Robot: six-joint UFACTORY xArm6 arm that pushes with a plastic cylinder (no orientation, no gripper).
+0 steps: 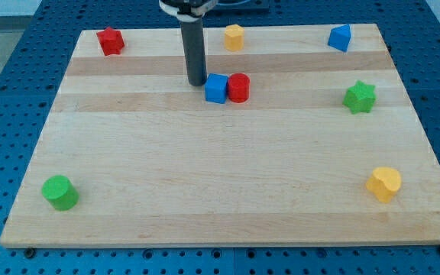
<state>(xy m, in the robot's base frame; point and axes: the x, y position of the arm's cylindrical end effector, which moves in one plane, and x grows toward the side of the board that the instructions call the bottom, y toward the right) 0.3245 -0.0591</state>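
- Our arm has no pincer at all, so nothing can open, close or hold; it ends in a straight dark rod, and my tip [196, 82] sits low on the wooden tabletop [220, 183].
- My tip is just to the view's left of the blue cube [216, 88]. It looks very near the cube, maybe touching, but we cannot tell for sure.
- The blue cube touches the red cylinder [238, 88] on its right side in the view. The two sit side by side in a short row.
- To push well from here, we judge that my tip should meet the middle of the cube's side and go slowly, so the cube does not spin away.
- The rod stands straight up. It comes down from the view's top, where the rest of the arm is cut off.
- Farther out, along the view's top, we see a red star-like block [111, 41] at the left, a yellow block [234, 37] in the middle and a blue block [340, 37] at the right.
- A green star [360, 97] sits at the view's right.
- A yellow heart-like block [384, 183] is at the bottom right, and a green cylinder [59, 192] is at the bottom left, both well apart from my tip.
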